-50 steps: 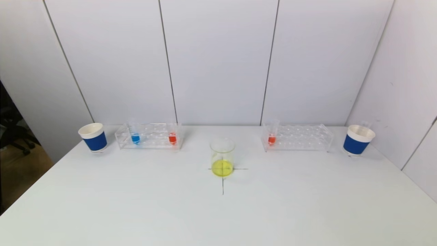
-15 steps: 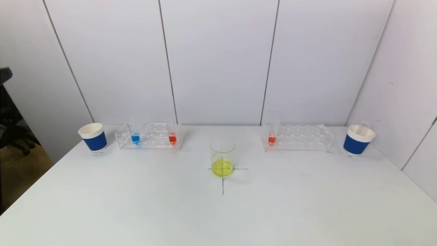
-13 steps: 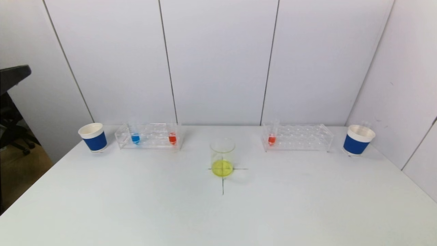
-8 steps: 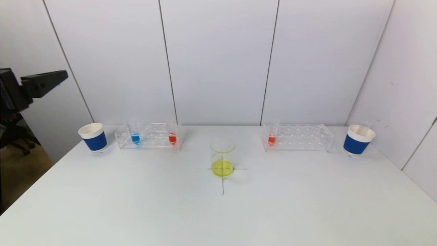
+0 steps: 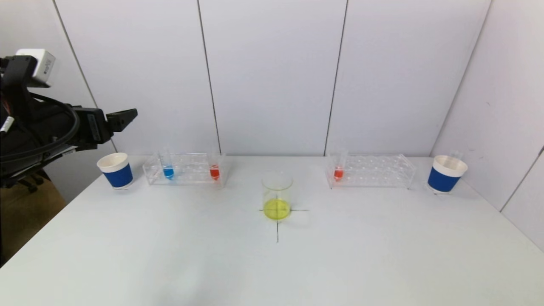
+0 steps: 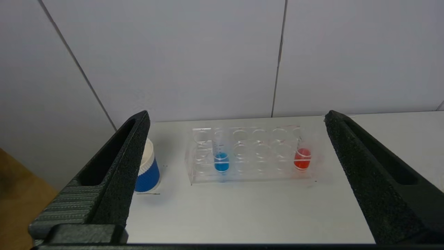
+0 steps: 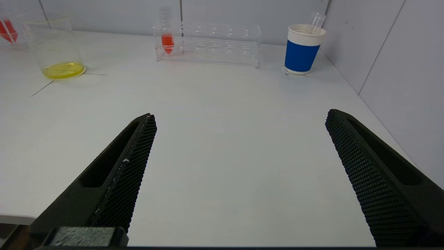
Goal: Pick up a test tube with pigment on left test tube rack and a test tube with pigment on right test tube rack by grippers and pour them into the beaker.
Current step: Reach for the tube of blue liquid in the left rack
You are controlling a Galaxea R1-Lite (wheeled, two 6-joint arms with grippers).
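While I line up: my left gripper [image 6: 236, 121] hangs high beside the left rack [image 5: 185, 169], fingers wide apart and empty.
Right gripper [image 7: 239, 118]: low over the table's near edge, well short of the right rack [image 7: 208, 43], fingers spread, nothing held.
Targets: blue tube [image 6: 221, 152] and red tube [image 6: 302, 154] stand upright near opposite ends of the left rack; one red tube [image 5: 338, 166] stands at the right rack's beaker-side end.
Beaker [image 5: 277, 195]: between the racks, on the cross mark, with yellow liquid at the bottom.
Cups: one blue cup [image 5: 115, 170] outside each rack; steer clear.
How I'd do it: come down over one tube, straddle its bare upper part, close gently, lift straight up so the rack stays put.
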